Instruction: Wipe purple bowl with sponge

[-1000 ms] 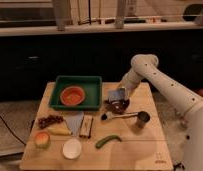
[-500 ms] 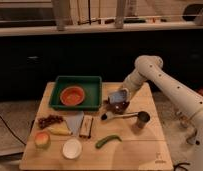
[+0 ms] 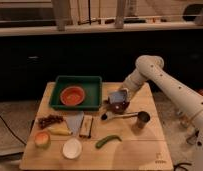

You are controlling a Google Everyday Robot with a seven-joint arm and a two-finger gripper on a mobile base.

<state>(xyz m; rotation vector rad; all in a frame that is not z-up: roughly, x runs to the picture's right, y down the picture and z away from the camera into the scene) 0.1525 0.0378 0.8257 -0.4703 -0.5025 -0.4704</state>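
Camera view: The gripper [image 3: 119, 95] is positioned at the right-centre of the wooden table [image 3: 140, 152], just right of the green tray [image 3: 94, 81]. It is pinching the sponge [image 3: 115, 97]. The purple bowl [image 3: 120, 107] stands directly under the sponge, on its near side. Sponge and bowl appear to touch at the far rim, so the coming move runs downward and toward the near edge. The sponge's long axis lies roughly left to right.

Hidden items: the sponge and wrist cover the bowl's interior and far rim. The individual fingertips cannot be made out. A metal cup [image 3: 142, 119] stands near the bowl, to its near right.
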